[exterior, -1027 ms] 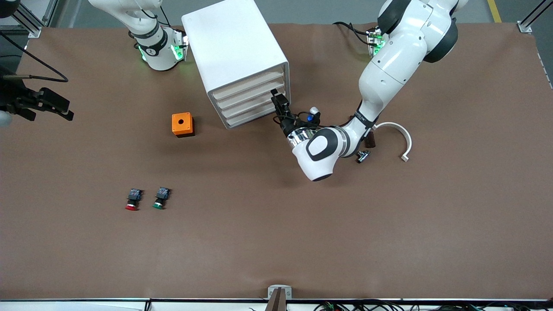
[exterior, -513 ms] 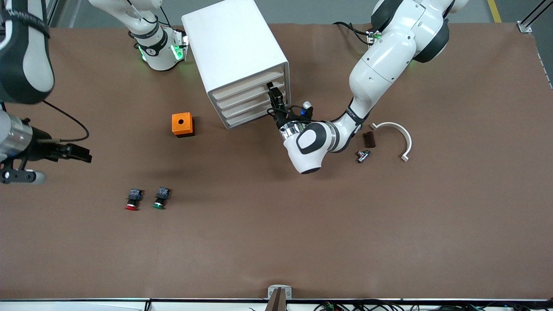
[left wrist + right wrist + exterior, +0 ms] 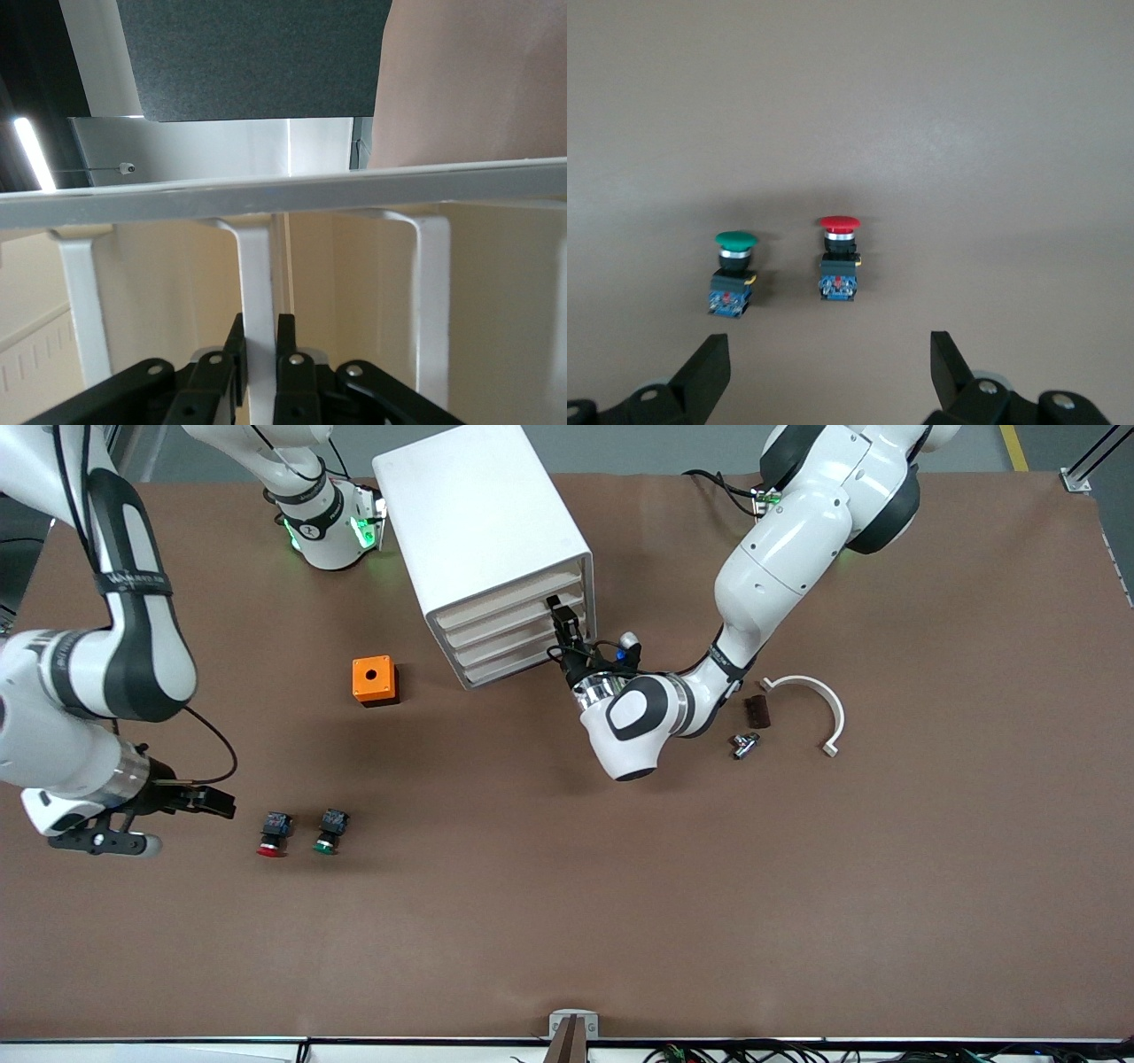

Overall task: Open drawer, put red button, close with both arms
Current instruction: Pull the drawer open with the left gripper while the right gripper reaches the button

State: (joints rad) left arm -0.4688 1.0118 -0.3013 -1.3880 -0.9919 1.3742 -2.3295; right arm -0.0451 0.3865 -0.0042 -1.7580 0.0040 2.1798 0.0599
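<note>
Left gripper (image 3: 560,613) at the front of the white cabinet (image 3: 483,540), fingers (image 3: 232,354) clamped on a vertical white handle bar of the drawer (image 3: 509,600), the second from the top of four. Drawer front level with the other three.

Right gripper (image 3: 213,804) well above the counter (image 3: 620,886), just beside the red button (image 3: 273,834), toward the right arm's end. Fingers (image 3: 707,370) spread wide, gripping nothing.

Red button on the counter, well nearer the front camera than the cabinet, lying with its cap toward that camera. Green-capped switch (image 3: 328,832) right beside the red button, not touching. Orange box (image 3: 374,680) between the cabinet and the red button.
</note>
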